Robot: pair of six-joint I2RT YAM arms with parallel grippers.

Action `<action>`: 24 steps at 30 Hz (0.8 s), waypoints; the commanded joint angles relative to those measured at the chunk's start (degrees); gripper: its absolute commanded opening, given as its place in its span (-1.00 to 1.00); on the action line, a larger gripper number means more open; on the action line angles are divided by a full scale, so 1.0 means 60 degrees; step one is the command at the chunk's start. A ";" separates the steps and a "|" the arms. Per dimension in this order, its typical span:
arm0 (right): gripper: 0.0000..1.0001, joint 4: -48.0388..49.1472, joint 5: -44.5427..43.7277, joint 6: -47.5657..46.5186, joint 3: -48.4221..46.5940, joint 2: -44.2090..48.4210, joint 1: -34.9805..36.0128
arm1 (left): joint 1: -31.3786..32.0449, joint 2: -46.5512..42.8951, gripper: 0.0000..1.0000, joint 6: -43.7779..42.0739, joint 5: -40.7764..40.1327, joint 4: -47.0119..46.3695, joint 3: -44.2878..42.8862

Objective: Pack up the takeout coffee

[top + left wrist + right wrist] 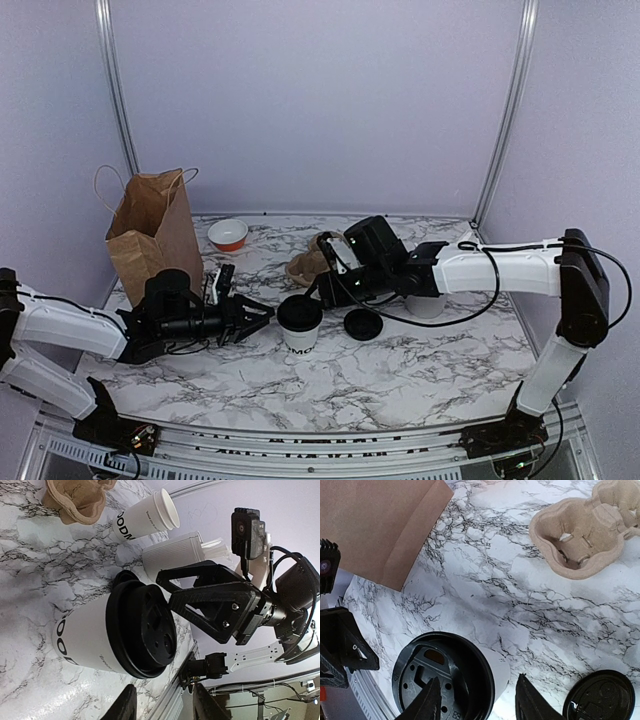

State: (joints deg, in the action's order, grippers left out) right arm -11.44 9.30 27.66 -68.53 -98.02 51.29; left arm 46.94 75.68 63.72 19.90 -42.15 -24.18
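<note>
Top external: right gripper (316, 289) spread over lidded cup (299, 337); left gripper (257, 320) spread beside.

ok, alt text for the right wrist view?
Open right claw hangs over a white paper cup with its black lid on. A second black lid lies lower right on the marble table; cardboard cup carrier and paper bag beyond.

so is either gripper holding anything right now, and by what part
Nothing is held. The left gripper is open beside the cup; the right gripper is open over its lid.
</note>
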 commanded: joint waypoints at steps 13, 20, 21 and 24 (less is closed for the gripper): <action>-0.02 -0.0656 -0.0501 -0.0286 -0.0445 0.0263 0.0117 | -0.0133 -0.0433 -0.22 -0.2855 -0.1174 0.4282 -0.1604; -0.02 -0.0891 -0.0725 -0.0351 -0.0450 0.0279 0.0202 | -0.0133 -0.0381 -0.17 -0.3739 -0.1767 0.5685 -0.2403; -0.03 -0.0955 -0.0786 -0.0357 -0.0508 0.0257 0.0249 | -0.0133 -0.0347 -0.17 -0.3793 -0.1761 0.5728 -0.2488; -0.04 -0.1110 -0.0906 -0.0423 -0.0647 0.0157 0.0389 | -0.0133 -0.0228 -0.16 -0.3938 -0.1747 0.5779 -0.2708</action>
State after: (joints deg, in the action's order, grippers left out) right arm -15.57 5.91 26.24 -69.28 -97.80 52.05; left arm 46.39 74.22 43.68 10.81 -11.66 -37.82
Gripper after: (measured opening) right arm 0.481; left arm 0.417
